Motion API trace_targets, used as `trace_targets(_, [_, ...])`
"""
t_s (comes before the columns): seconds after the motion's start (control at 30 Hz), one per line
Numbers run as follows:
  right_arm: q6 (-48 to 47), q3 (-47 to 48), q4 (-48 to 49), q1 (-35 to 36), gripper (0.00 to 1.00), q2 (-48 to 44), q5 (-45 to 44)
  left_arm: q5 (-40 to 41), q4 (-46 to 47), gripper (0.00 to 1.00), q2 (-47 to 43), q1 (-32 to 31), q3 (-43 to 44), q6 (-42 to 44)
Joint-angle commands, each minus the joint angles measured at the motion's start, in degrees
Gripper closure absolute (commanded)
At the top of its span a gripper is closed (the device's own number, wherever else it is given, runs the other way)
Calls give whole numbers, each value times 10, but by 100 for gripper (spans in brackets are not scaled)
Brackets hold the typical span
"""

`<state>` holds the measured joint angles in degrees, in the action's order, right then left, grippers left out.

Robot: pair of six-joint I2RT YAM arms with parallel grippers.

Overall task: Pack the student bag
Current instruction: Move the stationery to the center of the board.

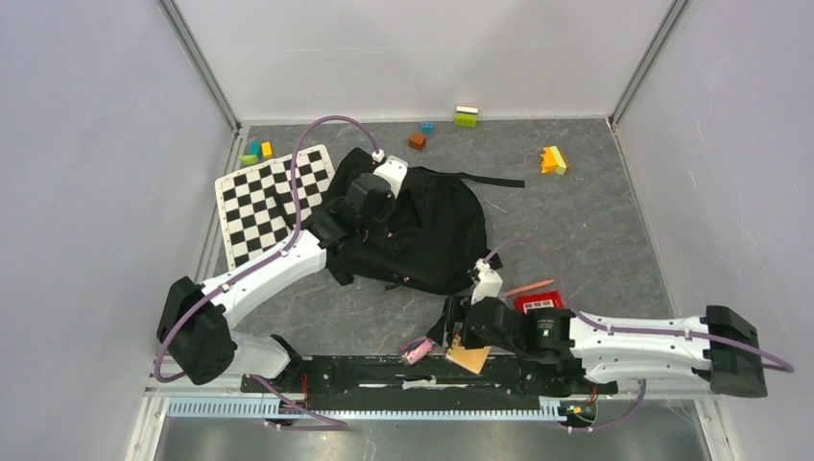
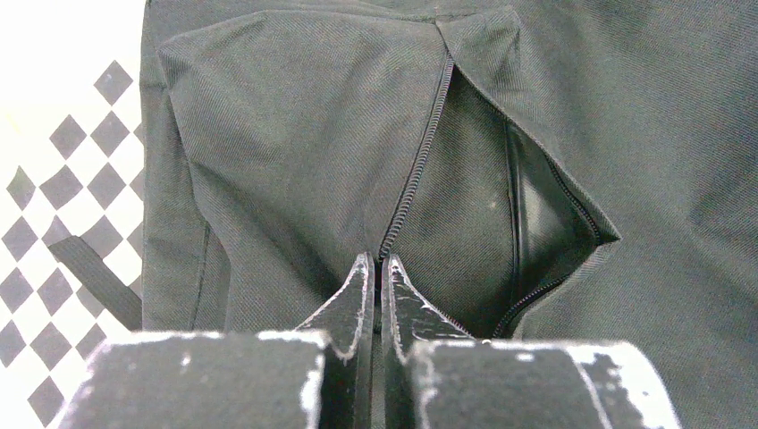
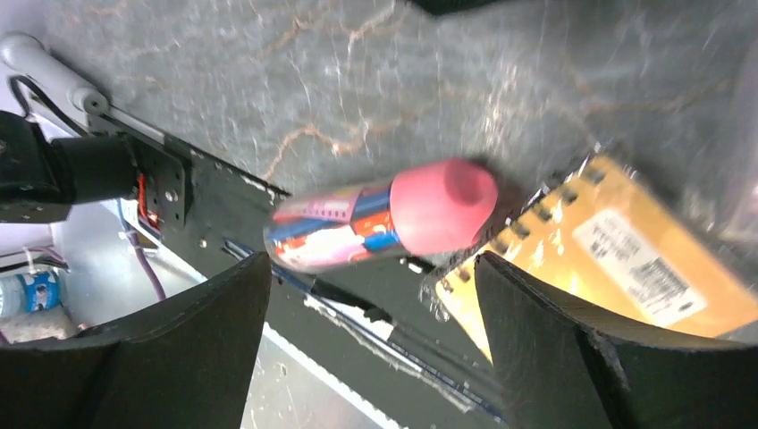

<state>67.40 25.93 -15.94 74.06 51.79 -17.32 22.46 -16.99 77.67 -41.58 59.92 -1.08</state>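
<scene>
We see the student bag (image 1: 422,230), a black fabric backpack, lying flat on the grey bench (image 1: 595,230), left of centre and just beside a checkered mat (image 1: 264,197). Its longer side runs roughly left to right, with one strap trailing off to the right.

In the left wrist view a zipped pocket of the bag gapes open. Its inside is dark, and we cannot tell what it holds.

The left end effector (image 2: 376,261) sits on top of the bag with its fingers pressed together at the pocket's zip line. We cannot tell whether fabric is pinched between them.

The right end effector (image 3: 371,268) is near the front edge of the bench, apart from the bag, with its fingers spread wide. Beyond them lie a blurred pink-capped tube (image 3: 384,217) and a yellow notebook (image 3: 608,259).
</scene>
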Motion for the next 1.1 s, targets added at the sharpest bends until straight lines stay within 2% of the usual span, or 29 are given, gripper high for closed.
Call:
trace_targets(0.0, [127, 52, -38, 50, 11, 50, -71, 4, 31, 98, -18, 1, -1, -23])
trace_targets(0.2, [151, 88, -44, 84, 12, 123, -67, -2, 28, 98, -28, 1, 2, -27])
trace_targets(0.63, [100, 123, 4, 61, 18, 220, -81, -1, 28, 98, -39, 1, -1, -19])
trace_targets(0.77, [58, 145, 12, 42, 14, 247, -85, -4, 28, 98, -41, 1, -1, -19])
trace_targets(1.07, [-23, 250, -52, 25, 7, 356, -101, -3, 27, 98, -42, 1, -1, -17])
